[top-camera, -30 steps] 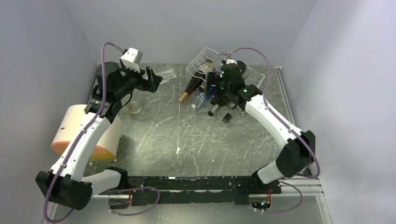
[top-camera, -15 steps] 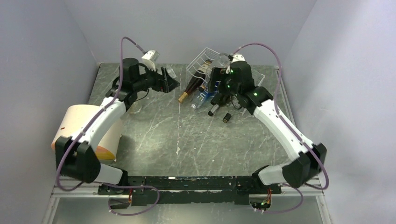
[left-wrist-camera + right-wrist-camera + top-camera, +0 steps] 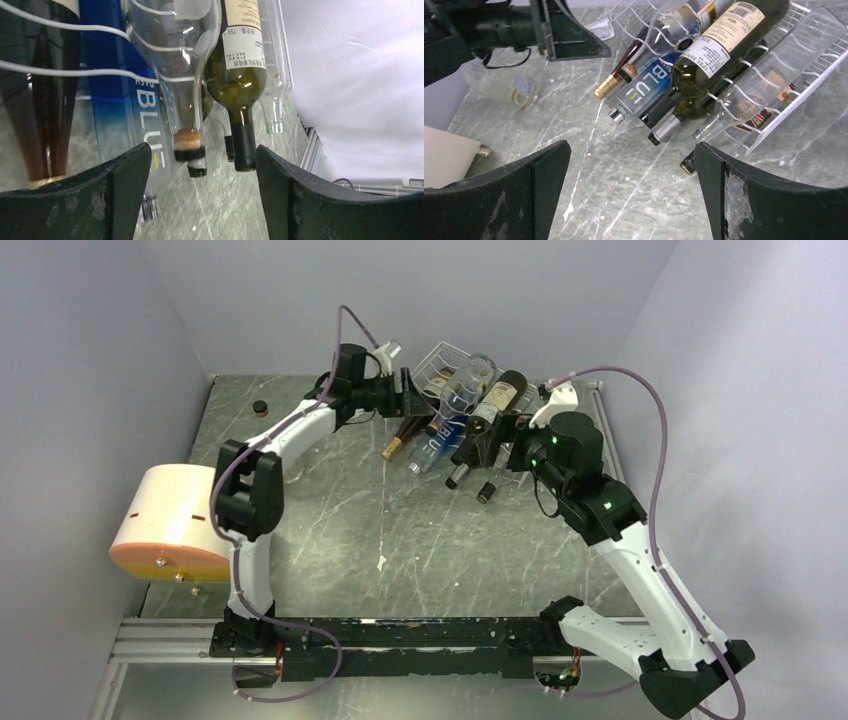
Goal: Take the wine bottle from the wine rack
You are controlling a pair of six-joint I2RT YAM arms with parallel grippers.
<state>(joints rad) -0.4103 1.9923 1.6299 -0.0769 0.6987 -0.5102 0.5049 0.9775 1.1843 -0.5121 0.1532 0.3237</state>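
Lying on the white wire wine rack (image 3: 784, 120), at the far side of the grey table (image 3: 639, 200), is the green wine bottle (image 3: 719, 47). It has a pale paper label and a dark cap. Its neck sticks out past the rack's front edge, over the table.

Other bottles lie in the rack with it. A clear bottle (image 3: 189, 75) with a cork in its neck is just beside it. A blue bottle (image 3: 646, 90) with big white letters is next to that one. A brown bottle (image 3: 616, 80) with a gold top lies furthest to the left in the right wrist view.

The left gripper (image 3: 202, 149) is close to the left side of the rack. Its two fingers are apart and there is nothing between them. Through the gap you can see the necks of the clear bottle and the wine bottle, a bit further off.

The right gripper (image 3: 632, 146) hangs over the table in front of the bottle necks. Its fingers are spread very wide and it holds nothing. It touches no bottle.

A small glass thing (image 3: 504, 87) (a jar or a little bottle, hard to tell) lies on the table near the left arm. A big cream roll (image 3: 165, 520) sits at the left side of the table, well apart from the rack.
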